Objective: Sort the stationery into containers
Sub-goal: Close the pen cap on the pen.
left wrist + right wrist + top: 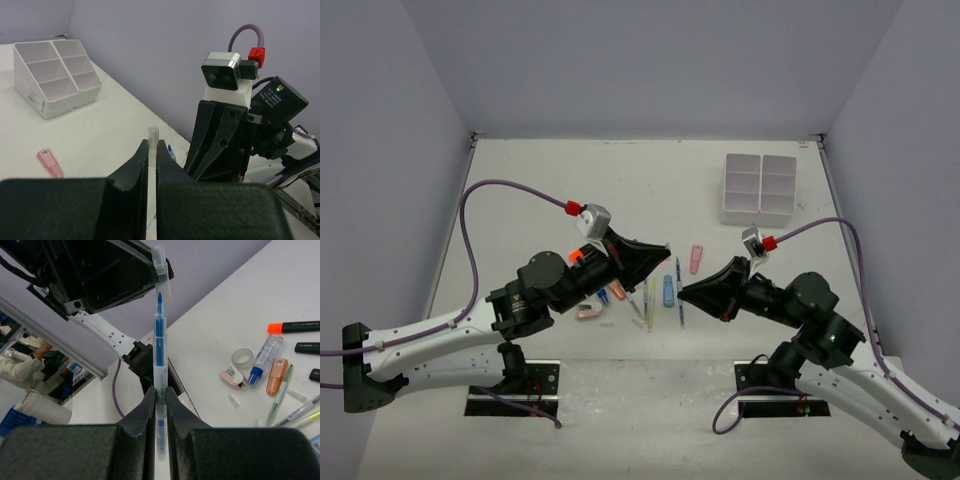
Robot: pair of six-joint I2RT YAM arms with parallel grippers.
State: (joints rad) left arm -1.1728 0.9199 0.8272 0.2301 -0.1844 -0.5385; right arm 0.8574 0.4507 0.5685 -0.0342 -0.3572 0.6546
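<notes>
A white table walled in pale lavender fills the top view. The white organiser box sits at its far right, and loose stationery lies between the arms. The left gripper and right gripper face each other, tips close. From the left wrist, the jaws pinch a clear cap. From the right wrist, the jaws clamp an upright blue pen, its bare tip just below that cap; a tape roll lies on the table.

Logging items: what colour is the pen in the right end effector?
The pen is blue, tip included; the right wrist view shows it best.
</notes>
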